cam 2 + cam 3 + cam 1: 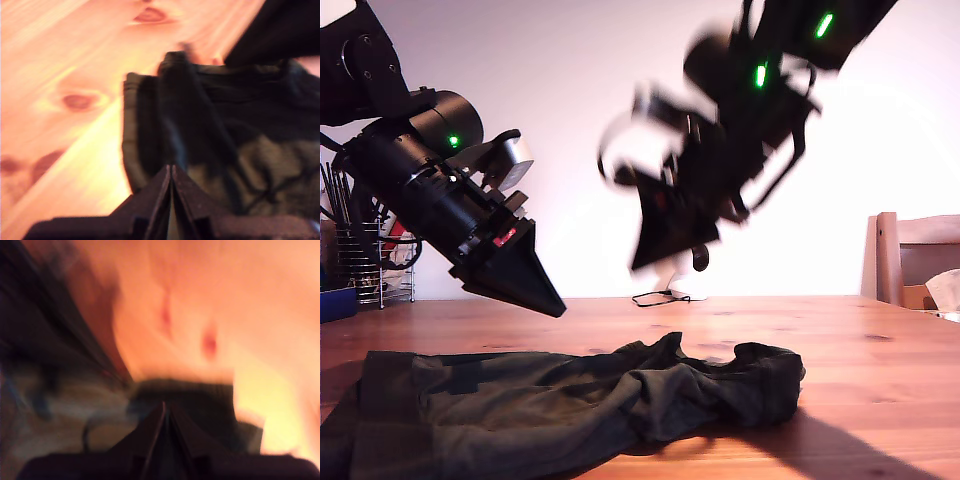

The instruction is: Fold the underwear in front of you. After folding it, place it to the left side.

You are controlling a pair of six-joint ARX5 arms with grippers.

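- Up close, my first gripper point(171, 172) has its jaws pressed together on nothing, above the underwear point(210, 145).
- My second gripper point(165, 412) looks pressed together too, though that wrist view is blurred.
- One underwear point(570, 405) lies crumpled on the wooden table point(880, 340), toward the exterior view's left and near edge.
- Two arms hang above it, clear of the cloth.
- No writing can be read.

Bright backlight is washing out the wall behind me; the table point(880, 380) is glowing orange. My second wrist view is smearing heavily, the first only softly.
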